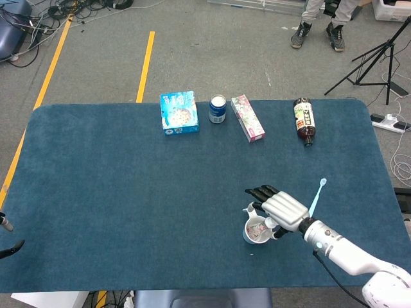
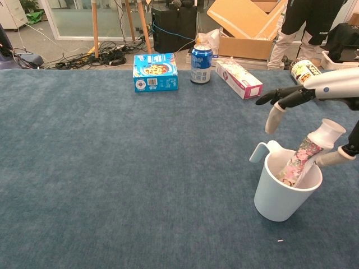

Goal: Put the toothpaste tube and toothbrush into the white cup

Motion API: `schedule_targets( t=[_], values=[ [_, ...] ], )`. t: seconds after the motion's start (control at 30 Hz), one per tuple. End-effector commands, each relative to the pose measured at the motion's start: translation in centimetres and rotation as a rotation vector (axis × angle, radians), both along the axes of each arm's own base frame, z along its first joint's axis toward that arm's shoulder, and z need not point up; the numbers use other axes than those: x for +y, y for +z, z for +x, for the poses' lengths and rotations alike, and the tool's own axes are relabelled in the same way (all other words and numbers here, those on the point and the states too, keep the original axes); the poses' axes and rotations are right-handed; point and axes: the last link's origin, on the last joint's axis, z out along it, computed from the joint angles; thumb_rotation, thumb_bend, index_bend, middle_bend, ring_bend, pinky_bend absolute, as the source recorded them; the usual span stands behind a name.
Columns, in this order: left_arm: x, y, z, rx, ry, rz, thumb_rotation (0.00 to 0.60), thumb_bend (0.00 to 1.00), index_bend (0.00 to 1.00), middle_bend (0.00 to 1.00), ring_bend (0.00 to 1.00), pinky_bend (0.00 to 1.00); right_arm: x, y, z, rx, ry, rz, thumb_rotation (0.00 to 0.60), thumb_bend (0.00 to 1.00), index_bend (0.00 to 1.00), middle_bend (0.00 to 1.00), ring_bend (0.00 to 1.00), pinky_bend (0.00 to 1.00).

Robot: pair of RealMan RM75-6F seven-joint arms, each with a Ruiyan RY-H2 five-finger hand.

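Note:
The white cup [image 2: 279,199] stands on the blue table near its front right. A flower-patterned toothpaste tube [image 2: 302,158] leans inside it with its white cap sticking out to the right. My right hand [image 2: 293,96] hovers over the cup with fingers spread, the thumb just beside the cap and not gripping it. From the head view, the right hand [image 1: 280,210] covers part of the cup [image 1: 252,236]. The light blue toothbrush [image 1: 316,197] lies flat on the table right of that hand. Only two spread fingertips of my left hand [image 1: 8,236] show at the far left edge, holding nothing.
Along the far edge lie a blue box [image 1: 179,113], a blue can [image 1: 218,109], a pink carton [image 1: 248,117] and a dark bottle [image 1: 304,120] on its side. A person stands beyond the table.

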Motion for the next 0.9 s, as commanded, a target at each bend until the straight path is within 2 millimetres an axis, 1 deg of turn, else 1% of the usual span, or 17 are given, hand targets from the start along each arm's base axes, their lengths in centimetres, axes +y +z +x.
schedule_targets(
  t=[0.03, 0.23, 0.5, 0.7, 0.9],
  values=[
    [0.0, 0.0, 0.0, 0.0, -0.001, 0.0, 0.6, 0.11, 0.54, 0.33, 0.36, 0.41, 0.1, 0.2, 0.1, -0.004, 0.004, -0.001, 0.6, 0.07, 0.25, 0.0, 0.0, 0.07],
    [0.0, 0.0, 0.0, 0.001, 0.001, 0.0, 0.6, 0.11, 0.54, 0.33, 0.36, 0.41, 0.4, 1.1, 0.5, -0.013, 0.016, -0.019, 0.6, 0.01, 0.2, 0.0, 0.0, 0.07],
    [0.0, 0.0, -0.1, 0.003, 0.004, -0.001, 0.6, 0.11, 0.54, 0.33, 0.36, 0.41, 1.0, 3.0, 1.3, -0.017, 0.037, -0.062, 0.6, 0.0, 0.14, 0.0, 0.0, 0.07],
    [0.0, 0.0, 0.0, 0.003, 0.002, 0.0, 0.6, 0.11, 0.54, 0.33, 0.36, 0.41, 1.6, 5.2, 1.8, -0.023, 0.057, -0.136, 0.6, 0.0, 0.13, 0.0, 0.0, 0.07],
    [0.0, -0.1, 0.0, 0.005, 0.003, -0.001, 0.6, 0.11, 0.54, 0.33, 0.36, 0.41, 2.1, 8.1, 0.9, -0.042, 0.037, -0.262, 0.6, 0.0, 0.13, 0.0, 0.0, 0.07]
  ],
)
